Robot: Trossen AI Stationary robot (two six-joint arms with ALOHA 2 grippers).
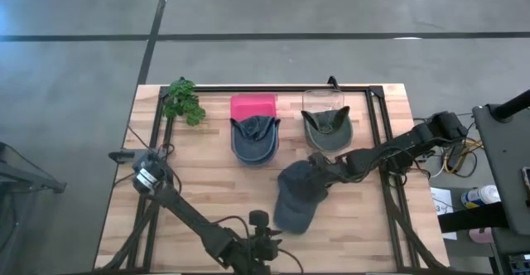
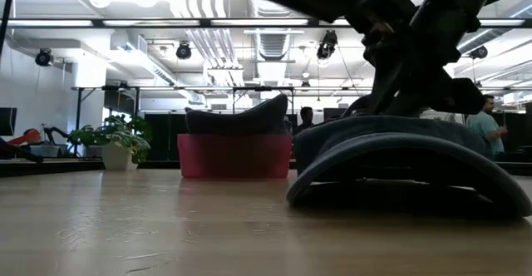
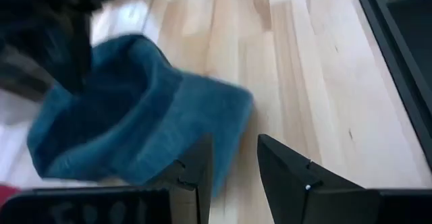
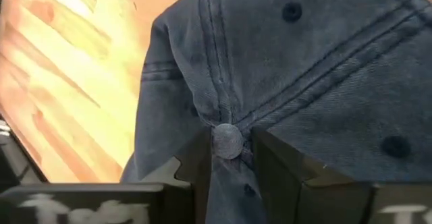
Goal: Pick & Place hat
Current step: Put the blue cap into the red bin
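- Left gripper [image 1: 263, 225] is moving above the near edge of the table [image 1: 207, 192], fingers a bit apart with nothing between them. From its wrist view the brim of the loose cap just pokes in beside its fingers [image 3: 196, 170], not touching as far as I can see.
- The denim cap [image 1: 298, 194] is sitting on the bare wood, middle of the table toward the near side, brim pointing to the near edge. It looks soft and floppy, so I'd guess it's light and will sag or fold when lifted. The brim is probably the only stiff part.
- Right gripper [image 1: 318, 164] is on the crown, and its wrist view shows the fingers still part open on either side of the top button [image 4: 228, 142]. Seems like a decent spot to grab, cloth bunches there and shouldn't slip.
- Further back: another cap on the red bin [image 1: 253, 107], one more on the clear bin [image 1: 325, 101], well apart from this one.
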